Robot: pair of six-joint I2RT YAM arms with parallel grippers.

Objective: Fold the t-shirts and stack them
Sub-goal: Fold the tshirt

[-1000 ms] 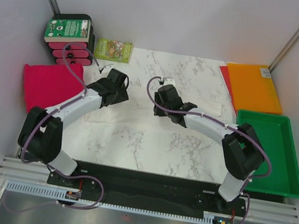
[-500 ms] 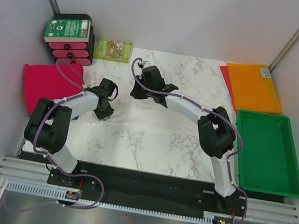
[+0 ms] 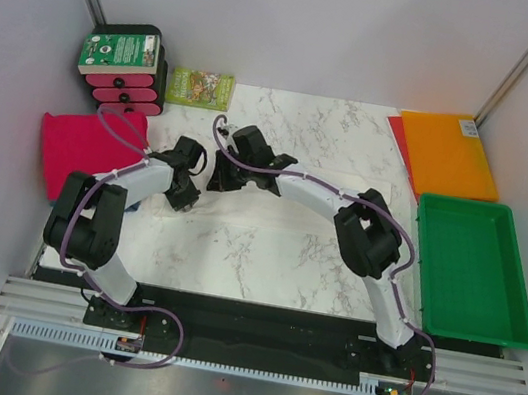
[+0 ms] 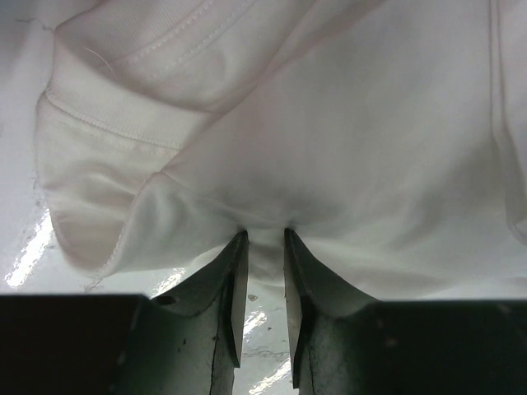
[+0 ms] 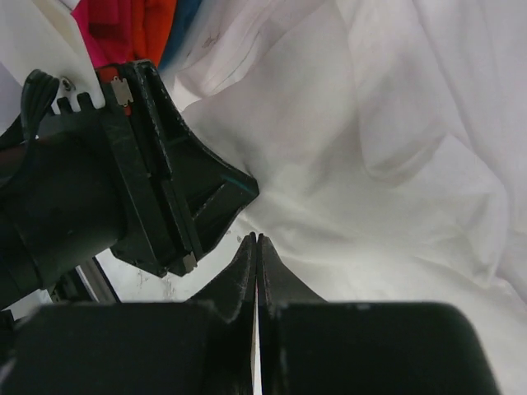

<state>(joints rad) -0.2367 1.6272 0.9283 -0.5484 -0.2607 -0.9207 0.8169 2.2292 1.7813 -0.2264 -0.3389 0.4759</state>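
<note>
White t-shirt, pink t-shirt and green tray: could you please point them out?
white t-shirt [image 4: 370, 164], left wrist view, smooth middle cloth
pink t-shirt [image 3: 71, 150], top external view, its top face
green tray [image 3: 475, 268], top external view, its bare floor

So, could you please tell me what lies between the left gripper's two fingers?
A small fold of the white t-shirt lies pinched between the left gripper's fingers, as the left wrist view shows.

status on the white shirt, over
Left claw shut on white t-shirt. Right claw shut at its edge, grip unclear. Claws close together, nothing else obstructing.
</note>
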